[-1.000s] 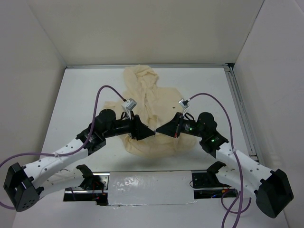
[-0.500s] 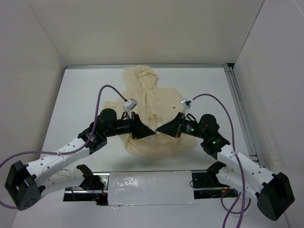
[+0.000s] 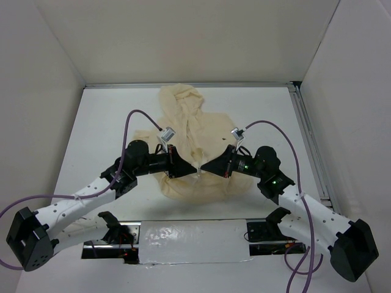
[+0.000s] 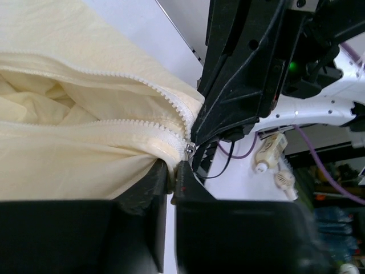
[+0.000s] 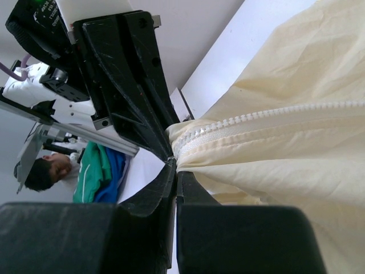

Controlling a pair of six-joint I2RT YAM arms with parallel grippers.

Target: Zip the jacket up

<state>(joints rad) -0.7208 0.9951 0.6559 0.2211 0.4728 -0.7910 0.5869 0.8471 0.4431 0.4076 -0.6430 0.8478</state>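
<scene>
1. The jacket (image 3: pixel 204 131) lies on the white tabletop (image 3: pixel 110 116), about midway across it. Its hood (image 3: pixel 180 97) points toward the far edge and its lower end toward the arm bases.
2. Both arms reach inward from the near corners and meet tip to tip over the lower front of the jacket.
3. In the top view the left tool (image 3: pixel 194 170) comes in from the left and the right tool (image 3: pixel 205 169) from the right. Their tips sit just beside each other.
4. In the left wrist view, the left tool (image 4: pixel 172 171) has its fingers pressed almost together, pinching a fold of the cream jacket (image 4: pixel 85 114) at the end of the zipper (image 4: pixel 162 94).
5. The two rows of zipper teeth lie apart on the left of that view and converge at the pinch.
6. A small metal piece (image 4: pixel 189 148) sits at that meeting point, between the two tools. I cannot tell which tool, if either, holds it.
7. The black body of the right tool (image 4: pixel 239 80) fills the upper right of that view, with its tip right against the same spot.
8. In the right wrist view, the right tool (image 5: pixel 173 171) has its fingers pressed together, clamping the jacket (image 5: pixel 296 171) edge where the zipper (image 5: pixel 256 117) ends.
9. The left tool (image 5: pixel 131 80) faces it there, with its tip at the same fabric corner.
</scene>
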